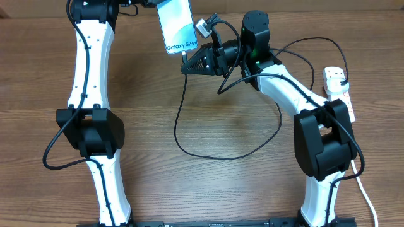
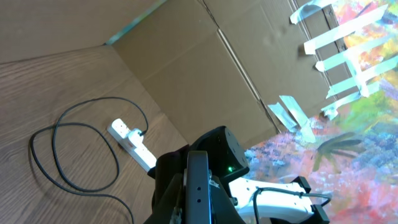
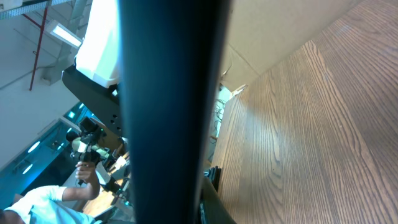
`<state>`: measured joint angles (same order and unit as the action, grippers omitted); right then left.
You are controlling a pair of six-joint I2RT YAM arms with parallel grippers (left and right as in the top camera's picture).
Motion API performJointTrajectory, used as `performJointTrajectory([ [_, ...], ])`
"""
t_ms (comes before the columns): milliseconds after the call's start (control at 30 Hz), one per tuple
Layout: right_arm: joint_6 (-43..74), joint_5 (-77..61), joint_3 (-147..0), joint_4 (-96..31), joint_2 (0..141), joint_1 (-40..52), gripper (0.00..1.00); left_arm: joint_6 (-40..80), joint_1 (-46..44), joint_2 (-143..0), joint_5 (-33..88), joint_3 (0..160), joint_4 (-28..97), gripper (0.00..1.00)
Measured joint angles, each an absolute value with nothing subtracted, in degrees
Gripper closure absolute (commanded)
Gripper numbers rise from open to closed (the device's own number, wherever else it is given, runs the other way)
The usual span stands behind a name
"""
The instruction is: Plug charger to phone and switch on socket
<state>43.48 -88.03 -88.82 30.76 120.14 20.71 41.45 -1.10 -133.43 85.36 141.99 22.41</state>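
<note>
Left pincer (image 1: 154, 4) clamped on phone (image 1: 177, 25). Right pincer (image 1: 189, 63) pinching charger (image 1: 175, 129) tip, phone edge just beyond; insertion unconfirmed. Socket (image 1: 332, 82) well behind right pincer, switch likely pending.

Even bright light, soft shadows, blurred foreground

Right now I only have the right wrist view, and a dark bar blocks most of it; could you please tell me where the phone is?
Observer: The phone is held up above the table near its far side, screen towards the overhead camera, gripped by the left tool.
Operator: Thank you. Where is my right tool?
Observer: The right tool sits at the phone's lower edge, shut, with the charger trailing from its tip.
Operator: And the cable's other end?
Observer: Its white plug sits in the socket on the table's right side; whether that is switched on I cannot tell.
</note>
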Motion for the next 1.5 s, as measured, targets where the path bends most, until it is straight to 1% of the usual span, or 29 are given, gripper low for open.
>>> performJointTrajectory([
  [367,43.5,-88.0,-88.7,30.4,120.1,21.0,0.96,37.8,-0.7,-133.4,84.2,142.0,28.3,0.96],
  [933,43.5,-88.1,-88.5,30.3,120.1,21.2,0.96,34.1,-0.7,-133.4,85.3,142.0,30.5,0.96],
  [1500,43.0,-88.0,-88.5,30.3,120.1,21.2,0.96,33.4,-0.8,-133.4,85.2,142.1,31.9,0.96],
])
